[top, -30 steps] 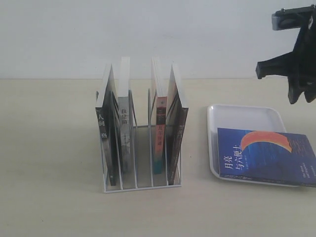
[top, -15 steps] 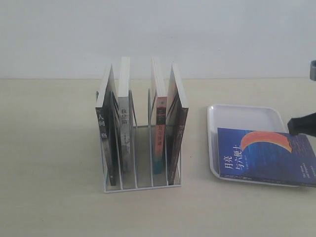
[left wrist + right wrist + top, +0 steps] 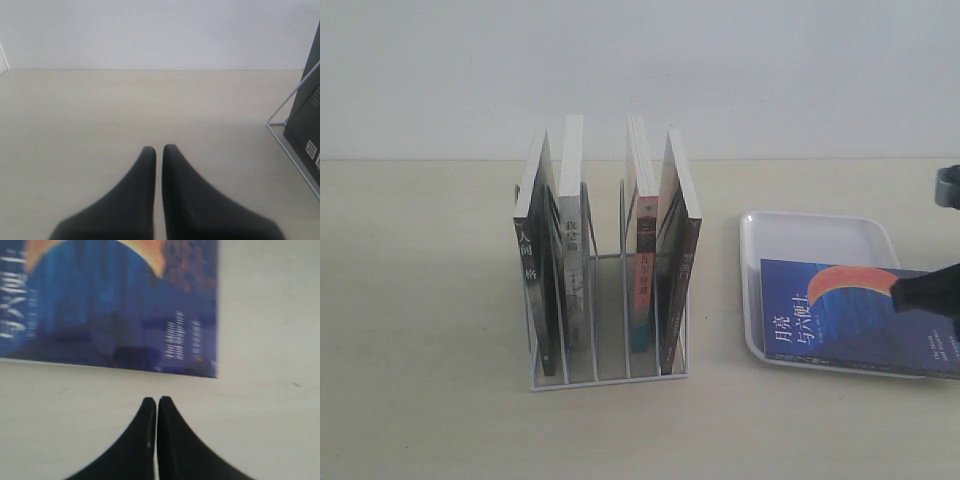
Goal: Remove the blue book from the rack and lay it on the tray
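The blue book (image 3: 840, 320) lies flat, cover up, on the white tray (image 3: 810, 235), its right part hanging past the tray's rim. My right gripper (image 3: 905, 290) shows at the right edge of the exterior view, low over the book's right side. In the right wrist view that gripper (image 3: 157, 400) is shut and empty, apart from the blue book (image 3: 120, 305), over bare table. The white wire rack (image 3: 605, 310) holds several upright books, with one middle slot empty. My left gripper (image 3: 156, 149) is shut and empty, well away from the rack.
The books in the rack (image 3: 645, 270) include black-spined ones and one with a red-and-teal spine. A white wall stands behind the beige table (image 3: 420, 300). A small white edge (image 3: 3, 57) shows at the side of the left wrist view.
My right arm has dropped from high at the upper right down to table level beside the book. The book, the tray and the rack have not moved.
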Tool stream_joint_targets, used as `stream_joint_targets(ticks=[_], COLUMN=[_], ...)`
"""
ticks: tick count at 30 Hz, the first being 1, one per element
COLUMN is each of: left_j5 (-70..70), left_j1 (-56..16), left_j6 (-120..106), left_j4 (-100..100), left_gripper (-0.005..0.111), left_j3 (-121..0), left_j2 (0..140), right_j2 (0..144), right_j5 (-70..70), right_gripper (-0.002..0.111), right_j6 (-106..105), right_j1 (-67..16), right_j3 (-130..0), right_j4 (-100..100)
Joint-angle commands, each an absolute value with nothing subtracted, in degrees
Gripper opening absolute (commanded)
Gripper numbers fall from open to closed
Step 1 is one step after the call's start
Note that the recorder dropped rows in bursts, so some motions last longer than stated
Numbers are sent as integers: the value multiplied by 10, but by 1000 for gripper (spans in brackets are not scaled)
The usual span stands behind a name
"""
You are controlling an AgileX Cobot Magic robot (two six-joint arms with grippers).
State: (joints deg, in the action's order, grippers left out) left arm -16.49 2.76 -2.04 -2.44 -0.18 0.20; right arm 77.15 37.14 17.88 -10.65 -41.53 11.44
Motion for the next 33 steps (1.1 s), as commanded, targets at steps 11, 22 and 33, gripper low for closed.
stream_joint_targets(ticks=[11,22,33], left_j5=[-163,-163,-163], left_j1=[28,28,28], left_j6=[-19,-19,-19], left_j4=[-24,-24,-24], left_gripper=[4,4,4], left_j3=[0,0,0], left_j2=[0,0,0], right_j2=[750,738,738], right_j5=[341,383,347], right_gripper=[0,0,0], right_j6=[-93,-49,-49], right_j1=[-102,-105,-105], right_j3=[-426,-426,-426], right_j4=[-217,-234,-236])
